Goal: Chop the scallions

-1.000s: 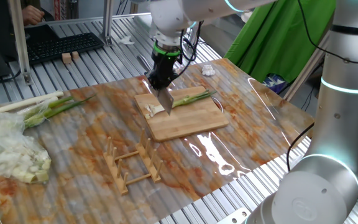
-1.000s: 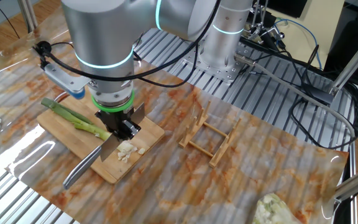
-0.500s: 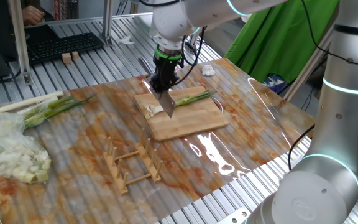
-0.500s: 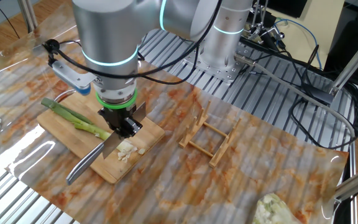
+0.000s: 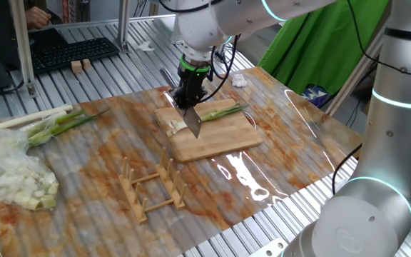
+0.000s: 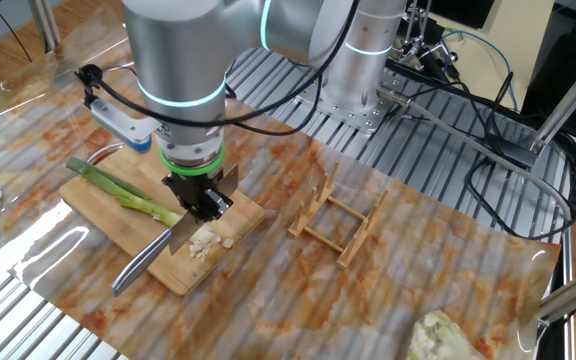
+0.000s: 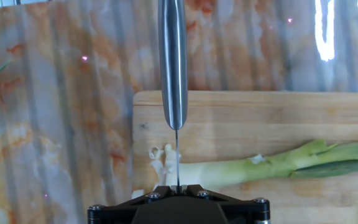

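A scallion (image 7: 272, 163) lies lengthwise on a wooden cutting board (image 5: 220, 140), its pale root end directly beneath the gripper (image 6: 200, 200), its green leaves trailing away to one side. Short white cut bits (image 6: 204, 241) sit on the board just on the other side of the blade. The gripper, pointing straight down, is clamped tight on the blade of a steel knife (image 6: 146, 268), whose edge crosses the stalk near its white end; the metal handle juts out past the board's edge. The board is a smooth, pale rectangle resting on a glossy, rust-streaked sheet (image 5: 277, 128) over a ribbed metal table (image 5: 105, 71). Near the gripper, off the board, stands a slatted wooden rack (image 5: 152, 187). Well apart from it lie a bundle of whole stalks (image 5: 48, 123) and a pale heap in clear plastic (image 5: 13, 175).
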